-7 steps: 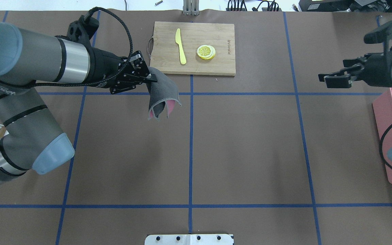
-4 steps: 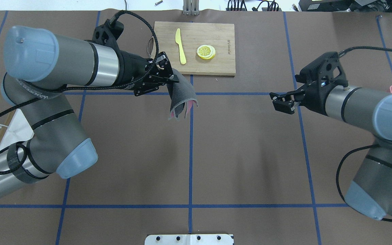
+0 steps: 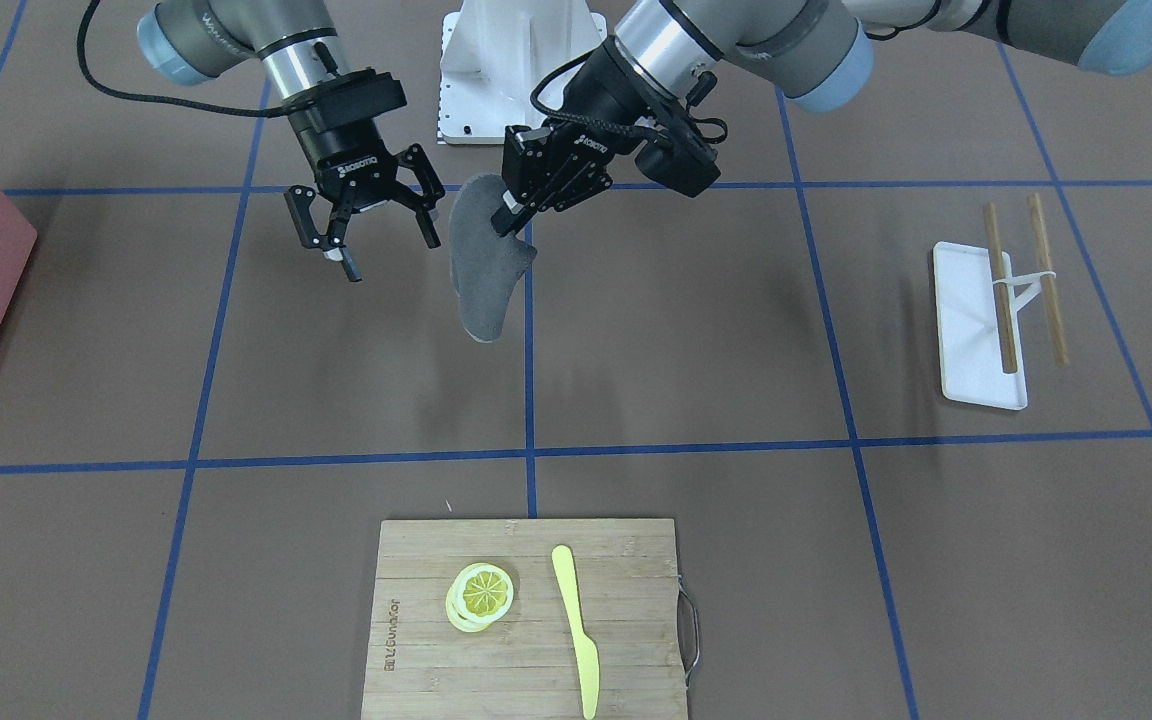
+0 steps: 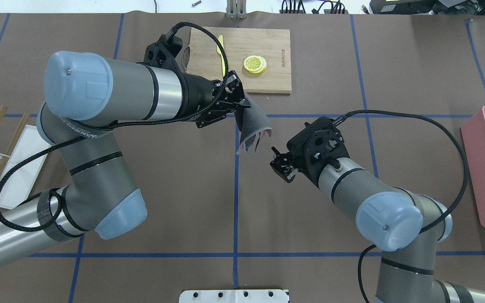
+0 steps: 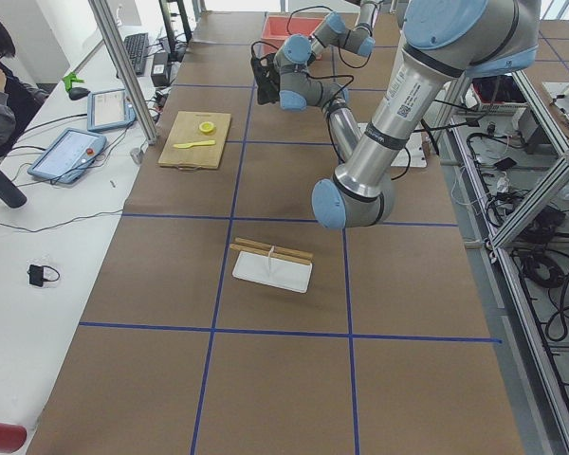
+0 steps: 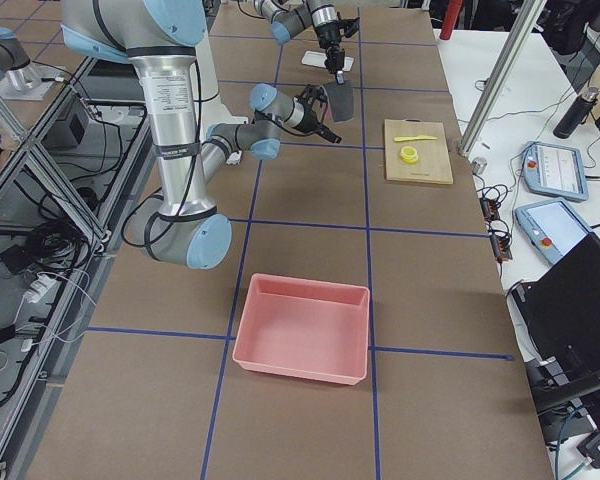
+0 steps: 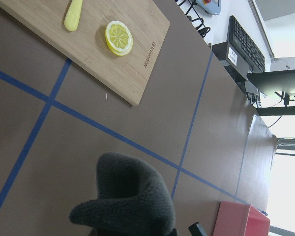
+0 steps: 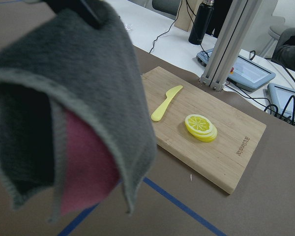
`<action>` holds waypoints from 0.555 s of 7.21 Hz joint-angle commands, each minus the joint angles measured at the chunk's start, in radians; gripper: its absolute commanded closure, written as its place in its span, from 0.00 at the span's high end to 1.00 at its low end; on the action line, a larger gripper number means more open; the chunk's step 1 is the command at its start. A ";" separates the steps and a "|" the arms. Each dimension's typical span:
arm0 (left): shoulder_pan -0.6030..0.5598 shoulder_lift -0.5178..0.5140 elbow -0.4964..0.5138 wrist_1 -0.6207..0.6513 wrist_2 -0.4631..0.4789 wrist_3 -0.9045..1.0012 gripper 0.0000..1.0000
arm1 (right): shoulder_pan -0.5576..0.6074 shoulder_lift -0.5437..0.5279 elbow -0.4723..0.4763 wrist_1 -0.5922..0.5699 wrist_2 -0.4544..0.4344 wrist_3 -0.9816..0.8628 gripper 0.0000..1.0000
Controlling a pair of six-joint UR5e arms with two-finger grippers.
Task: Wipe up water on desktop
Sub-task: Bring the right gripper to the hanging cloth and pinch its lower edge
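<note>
Your left gripper (image 4: 242, 107) is clamped on the top edge of the grey cloth (image 4: 253, 126). The cloth hangs long-axis down over the centre blue tape line (image 4: 235, 202), and its free end looks clear of the desktop (image 4: 310, 210). Your right gripper (image 4: 277, 162) is spread wide and empty, just right of the cloth's lower end and facing it. I can see no water, so where the cloth should land is unclear.

- left arm (image 4: 133, 94), right arm (image 4: 352, 185): matte grey tubes, pale blue joint caps (image 4: 76, 86), polished silver wrist bands (image 4: 167, 93)
- black braided cable (image 4: 436, 126) along each arm
- right gripper (image 3: 368, 240): black, white "ROBOTIQ" lettering
- white base plate (image 4: 234, 296), dark screw holes
</note>
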 commanded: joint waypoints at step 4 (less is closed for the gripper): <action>0.027 -0.009 -0.010 -0.002 0.022 -0.040 0.00 | -0.078 0.027 -0.010 -0.023 -0.080 0.001 0.87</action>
